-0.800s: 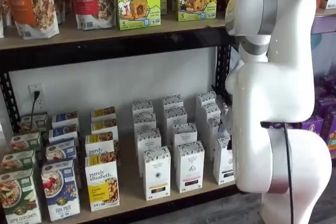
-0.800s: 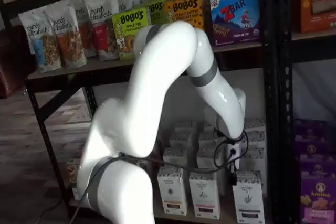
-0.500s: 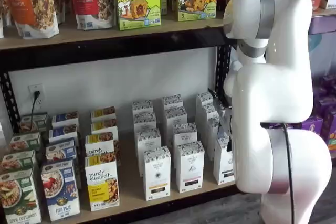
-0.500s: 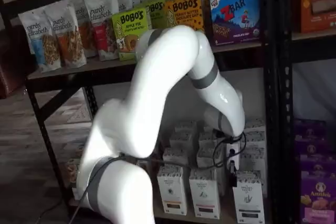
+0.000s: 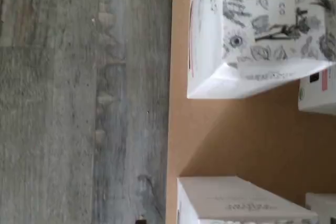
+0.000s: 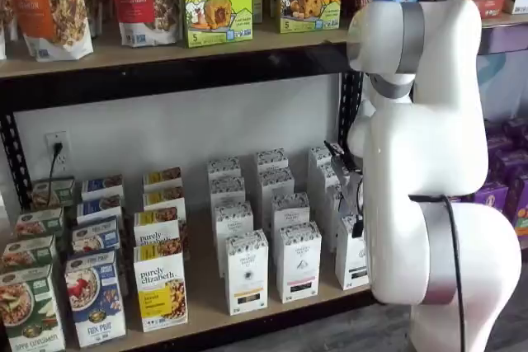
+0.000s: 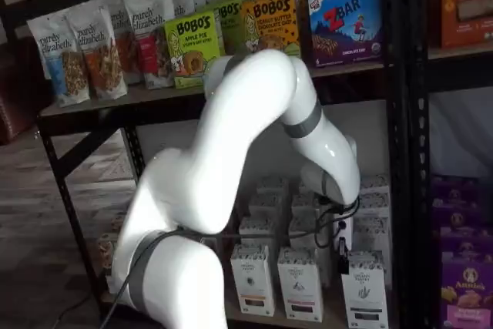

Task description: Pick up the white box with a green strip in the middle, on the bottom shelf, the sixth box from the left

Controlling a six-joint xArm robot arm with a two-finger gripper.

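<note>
The bottom shelf (image 6: pixel 206 290) holds rows of boxes. At the right end of the front row stands the white box with a green strip (image 7: pixel 363 289), half hidden behind my arm in a shelf view (image 6: pixel 352 255). My gripper (image 7: pixel 341 252) hangs just above and left of that box's top; its black fingers show side-on with nothing in them. It also shows as black parts beside the arm (image 6: pixel 357 218). The wrist view looks down on the tan board (image 5: pixel 236 140) and two white box tops (image 5: pixel 257 30) (image 5: pixel 236 203); I cannot tell which is the target.
Two more white boxes (image 6: pixel 246 274) (image 6: pixel 298 261) stand left of the target, with more white boxes in rows behind. Cereal and granola boxes (image 6: pixel 161 290) fill the shelf's left part. The black rack post (image 7: pixel 404 152) rises close on the right. Grey floor (image 5: pixel 79 103) lies before the shelf edge.
The arm has leaned further toward the shelf and the gripper has come down a little closer to the right front box. No box has moved.
</note>
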